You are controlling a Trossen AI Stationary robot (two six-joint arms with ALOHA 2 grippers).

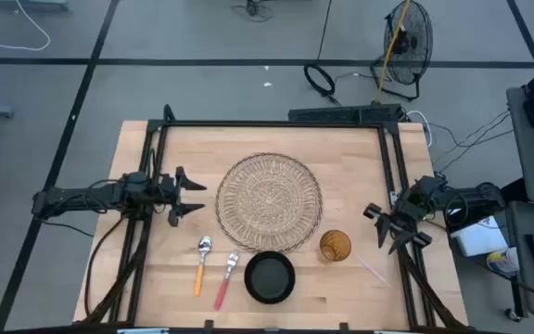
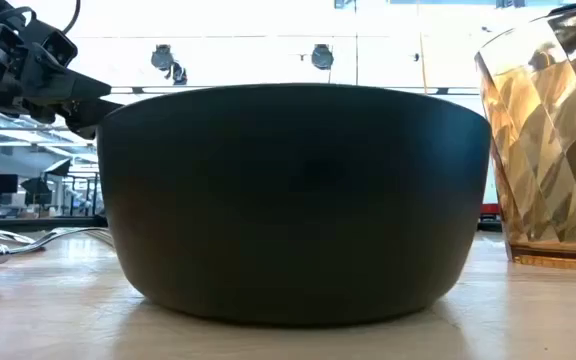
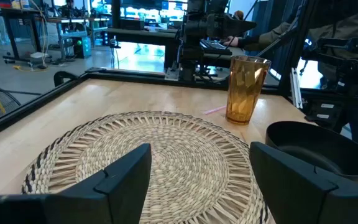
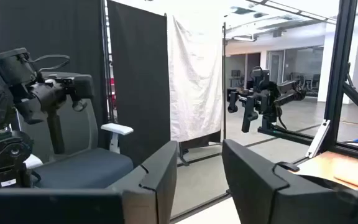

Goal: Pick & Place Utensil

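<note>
While both arms hang at the table's sides, nothing has been picked up. The left gripper hovers just beside the left edge of the round woven straw placemat, its two dark fingers spread wide with nothing between them. The right gripper sits at the table's right edge, pointing away from the work into the room; its fingers stand apart with a clear gap and hold nothing.

The utensils lie near the front edge, left of the black round bowl: a metal spoon with an orange handle and, just beside it, a metal fork with a red handle, heads toward the placemat. An amber faceted glass tumbler stands right of the bowl.

My guess is the left arm reaches next. The risks: spoon and fork lie so near each other that wide fingers could nudge one while closing on the other; thin handles flat on wood may slip from a shallow pinch; a low sweep could knock the bowl
</note>
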